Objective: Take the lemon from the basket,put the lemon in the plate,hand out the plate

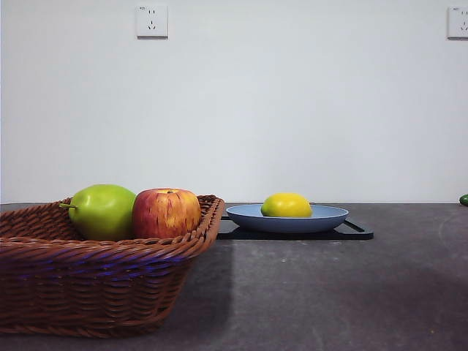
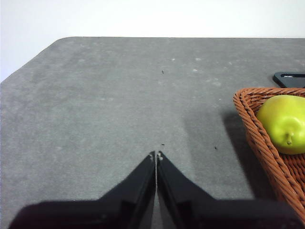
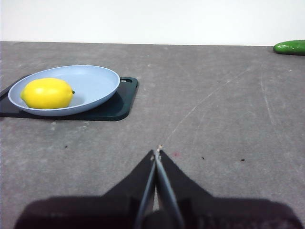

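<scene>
The lemon (image 1: 286, 205) lies in the plate (image 1: 329, 217), long axis running left-right, on a black tray (image 1: 358, 232). Both hands, left hand (image 2: 156, 155) and right hand (image 3: 157, 152), are pressed closed, empty.

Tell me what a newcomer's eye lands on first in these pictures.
First, the brown wicker basket, near and large at the front view's left, holding a green pear and a red apple side by side. Next, the yellow lemon lying in the blue-grey plate, which sits on a black tray beyond the basket.
</scene>
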